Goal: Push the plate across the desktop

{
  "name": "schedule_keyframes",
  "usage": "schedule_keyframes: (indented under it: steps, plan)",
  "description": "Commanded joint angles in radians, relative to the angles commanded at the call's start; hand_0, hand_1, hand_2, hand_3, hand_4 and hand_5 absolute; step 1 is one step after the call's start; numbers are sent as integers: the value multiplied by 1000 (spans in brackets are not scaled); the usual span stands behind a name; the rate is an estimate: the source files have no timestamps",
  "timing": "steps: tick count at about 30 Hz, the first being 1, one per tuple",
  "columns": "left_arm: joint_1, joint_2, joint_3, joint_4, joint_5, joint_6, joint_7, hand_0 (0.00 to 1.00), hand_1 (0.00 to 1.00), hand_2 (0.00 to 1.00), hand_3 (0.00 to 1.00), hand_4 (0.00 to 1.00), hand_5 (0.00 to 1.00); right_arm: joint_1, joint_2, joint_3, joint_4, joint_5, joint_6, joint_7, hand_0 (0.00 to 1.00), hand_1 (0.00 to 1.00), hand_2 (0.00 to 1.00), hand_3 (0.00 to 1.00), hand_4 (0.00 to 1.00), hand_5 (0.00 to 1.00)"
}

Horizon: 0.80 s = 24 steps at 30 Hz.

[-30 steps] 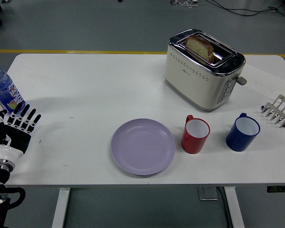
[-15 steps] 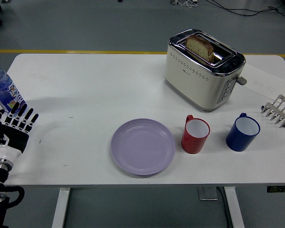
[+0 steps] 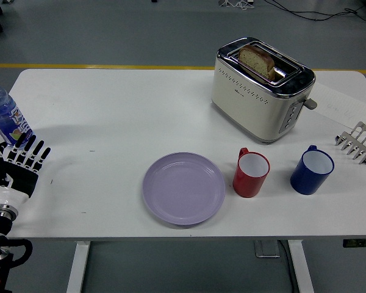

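Plate: the lilac plate (image 3: 183, 188) lies flat on the white table (image 3: 110, 104) near its front edge, well off to the right of my fingers and untouched by them.
Red mug: a red mug (image 3: 251, 173) stands upright just beside the plate's far-from-me rim, handle at its upper left; I cannot tell whether the two touch.
Blue mug: a blue mug (image 3: 312, 170) stands further out still, beyond the red one and apart from it.
Toaster: a cream and chrome toaster (image 3: 261, 89) sits behind the mugs, a slice of bread (image 3: 257, 61) standing up out of one slot.
Rack: a small metal toast rack (image 3: 357, 143) lies at the table's far right edge, the thing furthest from my fingers.
My left hand: my left hand (image 3: 17, 168) rests at the table's left edge, its fingers (image 3: 30, 154) straight, slightly spread, holding nothing.
Bottle: a blue water bottle (image 3: 4, 116) stands just beyond my fingertips, upright.
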Motion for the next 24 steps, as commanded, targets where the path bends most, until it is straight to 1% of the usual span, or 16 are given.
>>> schedule_keyframes:
  steps: [24]
  plan:
    - [-4,-1,-1,9,-3,4,0,599,685,687,651,493,964,4,0,7,0,-3,2,6,517,483,595,545,190,269]
